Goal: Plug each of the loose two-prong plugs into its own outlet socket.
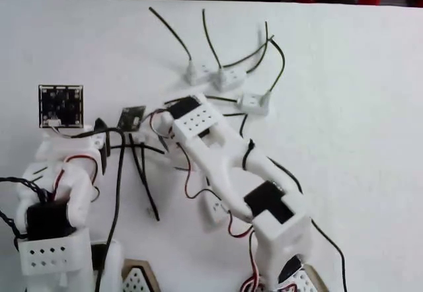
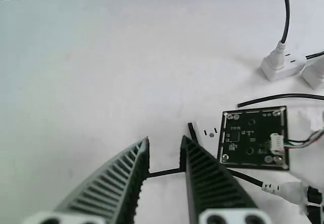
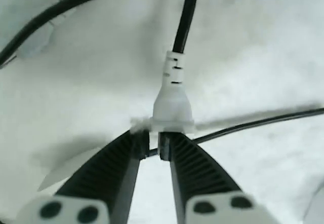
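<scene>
The left arm (image 1: 56, 193) sits folded at the near left edge of the table (image 1: 370, 107), the left tool (image 2: 165, 155) low over the table with its fingers a narrow gap apart. The right arm (image 1: 225, 163) stretches diagonally toward the table's middle, the right tool (image 3: 154, 142) pinched on a plug (image 3: 172, 105).

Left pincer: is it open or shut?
Open. The left pincer shows a clear gap between its fingers, nothing held; a black cable lies on the table beneath.

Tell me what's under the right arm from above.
A small white connector block pokes out beneath the right arm; a black cable exits the other side. Anything directly below is covered.
</scene>
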